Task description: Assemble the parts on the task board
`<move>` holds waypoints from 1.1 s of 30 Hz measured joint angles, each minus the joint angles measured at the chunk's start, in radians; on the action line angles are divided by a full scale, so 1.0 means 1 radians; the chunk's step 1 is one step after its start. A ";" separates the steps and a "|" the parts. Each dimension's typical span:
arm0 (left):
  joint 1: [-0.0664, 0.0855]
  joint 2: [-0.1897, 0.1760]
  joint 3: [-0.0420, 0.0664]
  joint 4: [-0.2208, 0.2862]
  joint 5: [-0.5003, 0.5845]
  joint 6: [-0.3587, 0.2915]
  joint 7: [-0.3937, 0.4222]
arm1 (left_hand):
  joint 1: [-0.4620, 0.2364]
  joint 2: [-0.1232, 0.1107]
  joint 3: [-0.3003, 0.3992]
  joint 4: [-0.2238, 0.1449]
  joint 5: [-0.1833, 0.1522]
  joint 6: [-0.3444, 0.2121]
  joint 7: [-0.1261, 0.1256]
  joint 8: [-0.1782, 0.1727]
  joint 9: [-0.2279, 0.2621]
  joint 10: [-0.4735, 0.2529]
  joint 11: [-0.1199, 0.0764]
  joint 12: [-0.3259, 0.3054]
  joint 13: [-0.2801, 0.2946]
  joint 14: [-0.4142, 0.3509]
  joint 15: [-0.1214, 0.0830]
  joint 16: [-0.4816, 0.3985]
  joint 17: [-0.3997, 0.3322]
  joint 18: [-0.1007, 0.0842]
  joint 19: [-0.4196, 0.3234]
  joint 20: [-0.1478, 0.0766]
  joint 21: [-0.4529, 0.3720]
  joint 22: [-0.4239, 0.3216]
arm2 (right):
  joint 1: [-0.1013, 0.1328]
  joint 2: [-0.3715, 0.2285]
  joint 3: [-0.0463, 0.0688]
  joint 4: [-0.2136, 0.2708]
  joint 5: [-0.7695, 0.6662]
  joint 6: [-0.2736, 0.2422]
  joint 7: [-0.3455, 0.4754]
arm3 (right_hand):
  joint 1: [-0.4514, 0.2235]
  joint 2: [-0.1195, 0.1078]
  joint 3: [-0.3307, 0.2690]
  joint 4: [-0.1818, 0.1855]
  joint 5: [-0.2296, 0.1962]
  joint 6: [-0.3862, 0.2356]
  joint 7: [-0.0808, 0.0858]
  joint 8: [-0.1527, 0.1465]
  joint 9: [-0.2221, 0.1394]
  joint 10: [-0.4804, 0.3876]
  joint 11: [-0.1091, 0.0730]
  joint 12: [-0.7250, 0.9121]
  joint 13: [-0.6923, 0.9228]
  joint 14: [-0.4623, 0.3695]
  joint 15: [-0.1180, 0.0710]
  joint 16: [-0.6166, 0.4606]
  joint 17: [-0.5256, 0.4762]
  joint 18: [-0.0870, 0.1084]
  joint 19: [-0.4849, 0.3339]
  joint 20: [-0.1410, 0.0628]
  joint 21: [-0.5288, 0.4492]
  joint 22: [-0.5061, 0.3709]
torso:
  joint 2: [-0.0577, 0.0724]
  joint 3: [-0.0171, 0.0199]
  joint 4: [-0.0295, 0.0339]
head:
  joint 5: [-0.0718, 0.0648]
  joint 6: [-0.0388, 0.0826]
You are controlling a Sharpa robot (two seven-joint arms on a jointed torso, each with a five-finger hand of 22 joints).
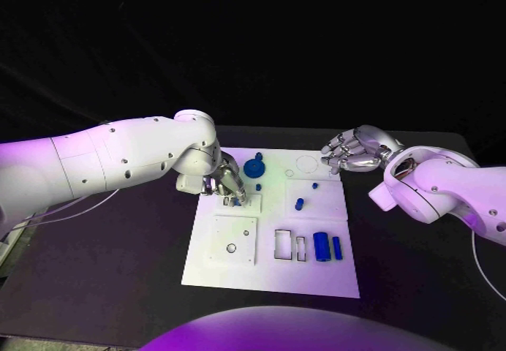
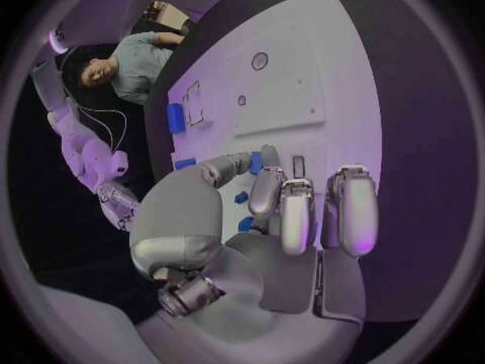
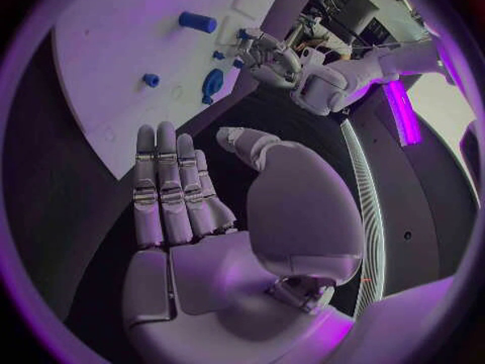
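My left silver hand [image 1: 224, 183] pinches a small blue peg [image 2: 255, 162] over the flat white plastic task board [image 1: 316, 274] at ten o'clock, likely for seating; my right silver hand [image 1: 353, 151] waits empty, fingers loosely spread, at two o'clock.

left hand [image 1: 224, 183]: fingertips cover a patch of the task board [image 1: 238, 272]; any part under them cannot be made out
small blue part [image 1: 298, 203]: too small to tell its shape
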 measured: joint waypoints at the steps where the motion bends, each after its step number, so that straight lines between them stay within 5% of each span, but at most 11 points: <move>1: 0.000 0.000 0.000 0.000 0.000 0.000 0.000 | -0.003 0.003 0.000 0.000 0.000 0.000 0.000 0.000 0.000 0.000 0.000 0.000 0.000 0.000 0.000 0.000 0.000 0.000 0.000 0.000 0.000 0.000 | 0.000 0.000 0.000 0.000 0.000 0.000 0.000 | 0.000 0.000 0.000 0.000 0.000 0.000 0.000 0.000 0.000 0.000 0.000 0.000 0.000 0.000 0.000 0.000 0.000 0.000 0.000 0.000 0.000 0.000 | 0.000 0.0000 0.0000 | 0.000 0.000; 12: 0.000 0.000 0.000 -0.002 0.001 0.001 0.000 | -0.016 0.015 -0.010 0.024 -0.015 0.000 0.000 -0.004 -0.001 0.000 0.000 0.000 0.000 0.000 0.000 0.000 0.000 0.000 0.000 0.000 -0.004 0.000 | 0.000 0.000 0.000 -0.003 0.000 0.001 -0.001 | 0.000 0.000 0.000 0.000 0.000 0.000 0.000 0.000 0.000 0.000 0.000 0.000 0.000 0.000 0.000 0.000 0.000 0.000 0.000 0.000 0.000 -0.001 | 0.000 -0.0001 0.0000 | -0.001 0.001; 20: 0.001 0.001 0.001 -0.003 0.002 0.001 0.000 | -0.048 0.012 -0.028 0.057 -0.082 0.000 0.000 -0.004 -0.003 0.000 0.000 0.000 0.000 0.000 0.000 0.000 0.000 0.000 0.000 0.000 -0.004 0.000 | 0.000 0.000 0.000 -0.006 0.000 0.001 -0.001 | 0.000 0.000 -0.004 -0.004 0.000 -0.009 -0.002 0.000 -0.004 -0.006 0.006 -0.005 -0.009 -0.005 0.005 -0.009 -0.001 0.000 -0.004 0.004 -0.011 -0.012 | 0.000 -0.0002 -0.0004 | -0.001 -0.001; 33: 0.000 0.001 0.000 -0.003 0.002 0.001 0.000 | -0.066 -0.001 -0.043 0.077 -0.098 0.000 0.000 -0.008 -0.003 0.000 0.000 0.000 -0.001 0.000 0.000 0.000 0.000 0.000 0.000 0.000 -0.011 0.000 | -0.001 0.001 0.000 -0.006 0.000 0.000 0.000 | 0.000 0.000 -0.013 -0.007 0.000 -0.015 -0.003 0.004 -0.007 -0.013 0.013 -0.008 -0.020 -0.014 0.014 -0.025 -0.003 0.000 -0.011 0.011 -0.024 -0.029 | 0.000 0.0007 -0.0002 | -0.001 -0.001</move>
